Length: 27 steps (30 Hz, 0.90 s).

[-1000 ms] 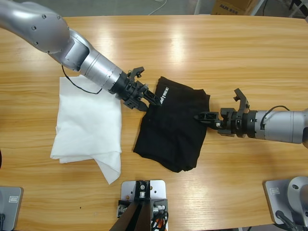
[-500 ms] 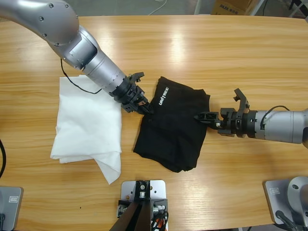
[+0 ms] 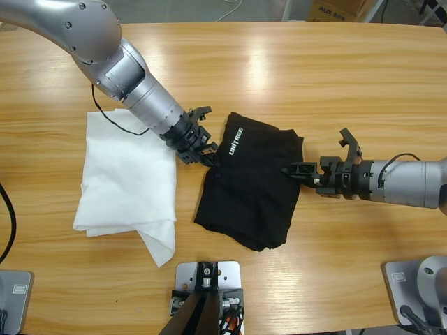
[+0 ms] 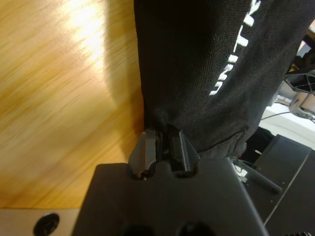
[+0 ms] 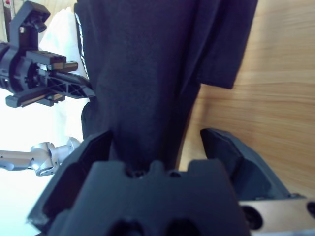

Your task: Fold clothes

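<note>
The clothes, one black T-shirt (image 3: 251, 188) with white lettering near its collar, lie crumpled in a rough fold on the middle of the table. My left gripper (image 3: 206, 155) reaches from the upper left and sits at the shirt's left edge. Its jaws are shut on that edge in the left wrist view (image 4: 161, 135), where the shirt (image 4: 197, 73) fills the top. My right gripper (image 3: 318, 150) comes in from the right. It stands open, with the shirt's right edge (image 5: 147, 73) between its wide jaws (image 5: 156, 135).
A white garment (image 3: 126, 181) lies spread flat left of the shirt, under the left arm's forearm. Bare wooden table (image 3: 314, 70) stretches behind and to the right. A cardboard box (image 3: 335, 8) stands beyond the far edge.
My left gripper closed at the shirt's left edge and drew back slightly to the left, its arm swinging lower. The right arm has not moved.
</note>
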Each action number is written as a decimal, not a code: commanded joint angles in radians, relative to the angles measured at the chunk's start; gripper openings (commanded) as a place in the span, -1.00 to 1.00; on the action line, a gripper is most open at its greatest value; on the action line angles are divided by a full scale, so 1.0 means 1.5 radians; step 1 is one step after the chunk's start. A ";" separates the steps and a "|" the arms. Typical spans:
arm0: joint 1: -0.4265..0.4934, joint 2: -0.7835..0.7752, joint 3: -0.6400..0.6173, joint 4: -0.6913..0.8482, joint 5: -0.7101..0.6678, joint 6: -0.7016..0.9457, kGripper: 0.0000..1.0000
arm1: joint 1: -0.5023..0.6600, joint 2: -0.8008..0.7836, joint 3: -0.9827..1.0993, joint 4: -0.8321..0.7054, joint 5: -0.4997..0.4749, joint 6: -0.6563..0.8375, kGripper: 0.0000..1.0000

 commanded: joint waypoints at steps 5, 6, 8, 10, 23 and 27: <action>-0.020 0.047 0.020 0.006 0.015 0.011 -1.00 | 0.035 0.097 0.024 0.068 -0.016 0.063 0.62; -0.020 0.047 0.020 0.005 0.015 0.010 -1.00 | 0.039 0.099 0.024 0.067 -0.016 0.065 0.60; -0.020 0.047 0.020 0.005 0.016 0.009 -1.00 | 0.046 0.104 0.024 0.067 -0.011 0.069 0.57; -0.020 0.047 0.020 0.005 0.017 0.008 -1.00 | 0.064 0.104 0.024 0.072 -0.009 0.079 0.57; -0.022 0.046 0.015 -0.009 0.016 0.021 -1.00 | 0.087 0.197 0.024 -0.017 -0.002 0.078 -0.67; -0.031 0.043 0.014 -0.029 0.011 0.027 -1.00 | 0.087 0.203 0.024 -0.030 0.003 0.064 -1.00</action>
